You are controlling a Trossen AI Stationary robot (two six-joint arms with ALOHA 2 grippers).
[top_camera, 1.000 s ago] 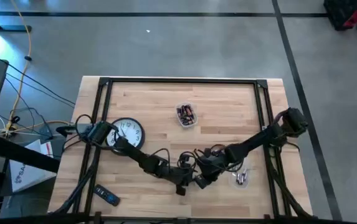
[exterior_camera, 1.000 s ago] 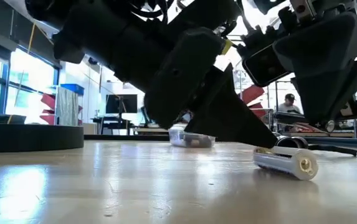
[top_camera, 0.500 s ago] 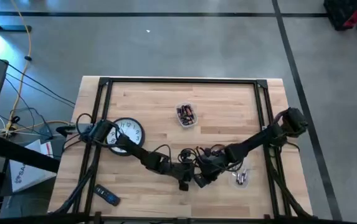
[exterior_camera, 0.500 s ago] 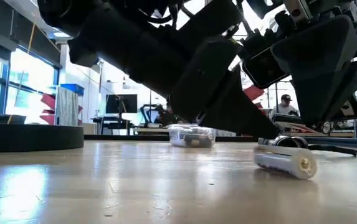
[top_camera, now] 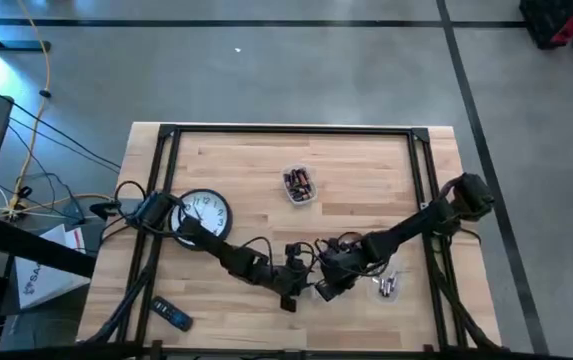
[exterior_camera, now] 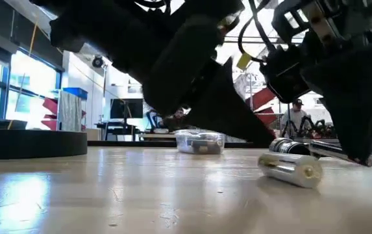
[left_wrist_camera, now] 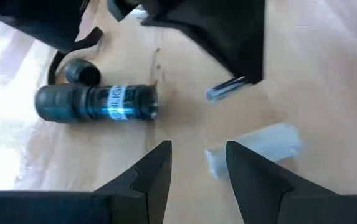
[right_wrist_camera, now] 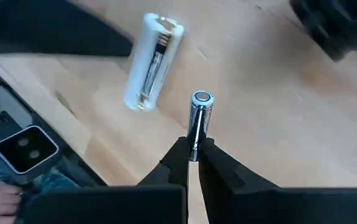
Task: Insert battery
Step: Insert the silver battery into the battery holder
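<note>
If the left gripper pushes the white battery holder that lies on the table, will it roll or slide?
The white battery holder looks cylindrical and lies on its side on the bare wooden table, so a sideways push would probably roll it. It looks like thin plastic, so likely light and easy to knock away. The open left gripper is just short of it.

The high view looks straight down on the whole worktop (top_camera: pixel 266 170) from far above. The low view sits at worktop level, very near, and faces the room behind. Each wrist view looks forward, close over the wood. The white battery holder (exterior_camera: pixel 291 169) lies in the low view and in both wrist views (left_wrist_camera: pixel 253 148) (right_wrist_camera: pixel 151 62).
</note>
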